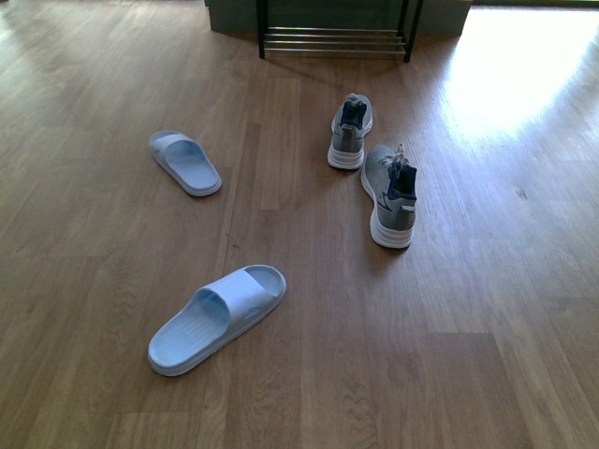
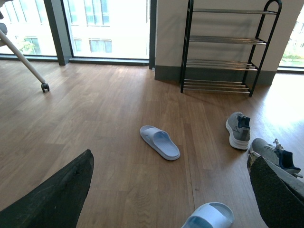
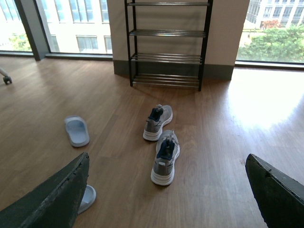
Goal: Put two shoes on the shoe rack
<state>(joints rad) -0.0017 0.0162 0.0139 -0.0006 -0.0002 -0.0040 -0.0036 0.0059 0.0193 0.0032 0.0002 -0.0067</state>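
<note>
Two grey knit sneakers stand on the wood floor: the far sneaker (image 1: pixel 351 131) (image 2: pixel 238 130) (image 3: pixel 158 122) and the near sneaker (image 1: pixel 389 195) (image 2: pixel 275 155) (image 3: pixel 166 157), heels toward me. A far pale blue slide (image 1: pixel 185 162) (image 2: pixel 160 142) (image 3: pixel 77 130) and a near slide (image 1: pixel 218 316) (image 2: pixel 209 216) (image 3: pixel 86 198) lie to their left. The black shoe rack (image 1: pixel 334 37) (image 2: pixel 222 47) (image 3: pixel 166 42) stands against the far wall, its tiers bare. My left gripper (image 2: pixel 173 194) and right gripper (image 3: pixel 166 192) hang open above the floor, holding nothing. Neither arm shows in the front view.
A wheeled chair leg (image 2: pixel 26 59) stands at the far left by the windows. A grey wall base (image 3: pixel 218 71) runs behind the rack. Sunlight glares on the floor (image 1: pixel 519 65) right of the rack.
</note>
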